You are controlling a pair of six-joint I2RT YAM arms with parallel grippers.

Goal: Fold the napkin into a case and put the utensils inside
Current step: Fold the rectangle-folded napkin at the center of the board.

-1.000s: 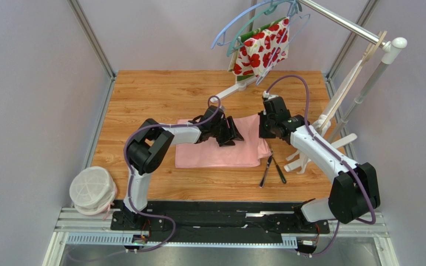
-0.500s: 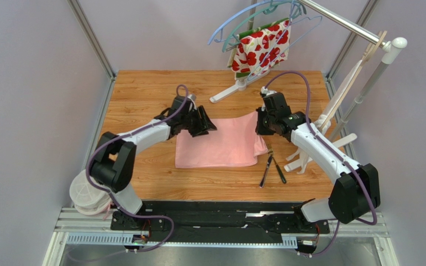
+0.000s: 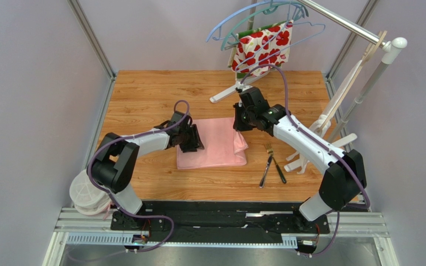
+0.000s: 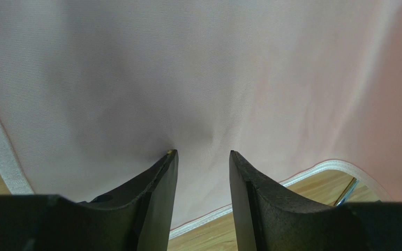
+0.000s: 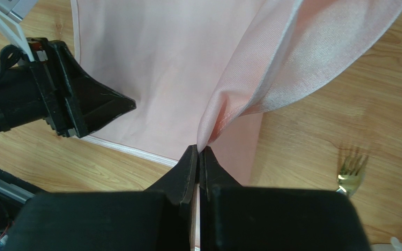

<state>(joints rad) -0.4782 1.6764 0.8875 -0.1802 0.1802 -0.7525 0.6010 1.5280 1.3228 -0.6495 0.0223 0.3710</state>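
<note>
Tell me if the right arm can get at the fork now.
Probably not yet: its end effector is shut on the napkin. The fork itself lies uncovered nearby.

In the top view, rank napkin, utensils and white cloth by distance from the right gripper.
1. napkin, pinched in the right gripper.
2. utensils, on the table just to its right.
3. white cloth, far left, by the left arm's base.
</note>
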